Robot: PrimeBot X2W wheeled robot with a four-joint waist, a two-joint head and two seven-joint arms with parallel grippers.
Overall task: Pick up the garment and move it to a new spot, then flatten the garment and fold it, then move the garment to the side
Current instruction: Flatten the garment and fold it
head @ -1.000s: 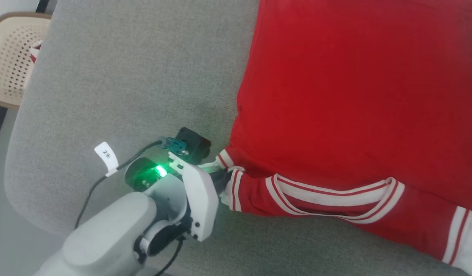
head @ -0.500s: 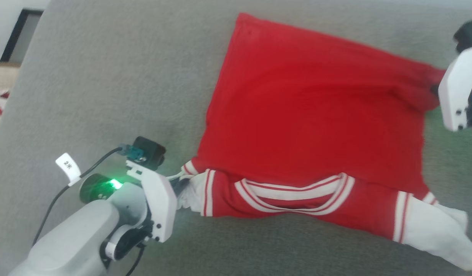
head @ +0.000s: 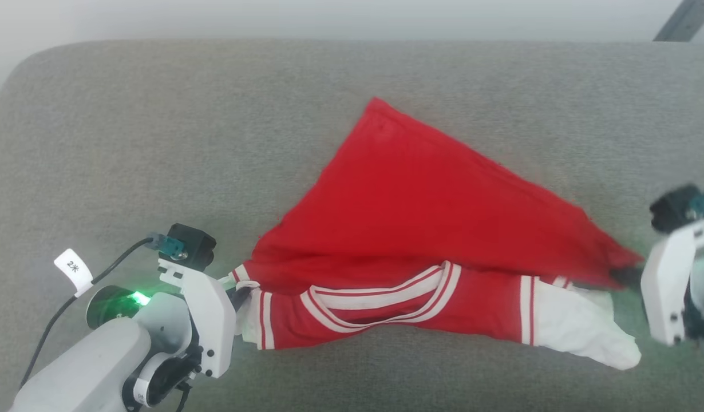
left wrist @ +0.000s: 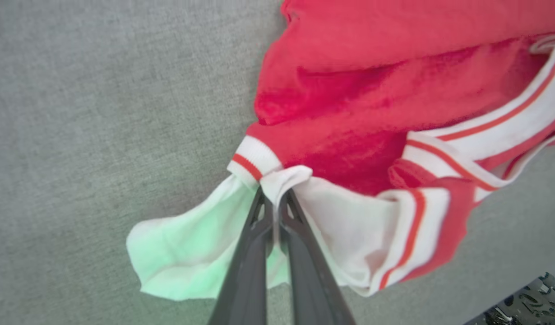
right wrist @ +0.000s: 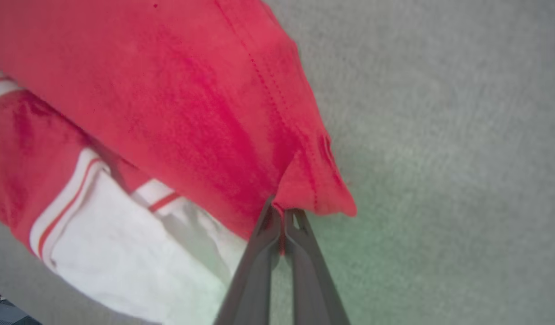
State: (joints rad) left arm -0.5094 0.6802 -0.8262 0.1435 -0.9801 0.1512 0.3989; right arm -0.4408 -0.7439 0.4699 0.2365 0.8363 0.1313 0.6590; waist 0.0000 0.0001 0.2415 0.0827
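Note:
The garment (head: 420, 229), a red T-shirt with white sleeves and red-and-white striped trim, lies mostly on the grey cushioned surface (head: 157, 143), its ends held by my two grippers. At the lower left my left gripper (head: 240, 289) is shut on the garment's white sleeve, near the striped cuff (left wrist: 252, 162); the wrist view shows the fingers (left wrist: 255, 234) pinched on the white cloth. At the right edge my right gripper (head: 627, 277) is shut on a red hem corner (right wrist: 313, 189). The striped neck trim (head: 380, 297) faces me, and the other white sleeve (head: 586, 332) lies at the lower right.
The grey cushioned surface spans the whole head view, with its rounded back edge (head: 329, 43) near the top. A dark slanted bar (head: 681, 20) shows at the top right corner.
The head camera has swung, so the whole picture shifted and the right gripper came into view. The garment's right corner has been pulled from a flat rectangle into a lifted triangular drape.

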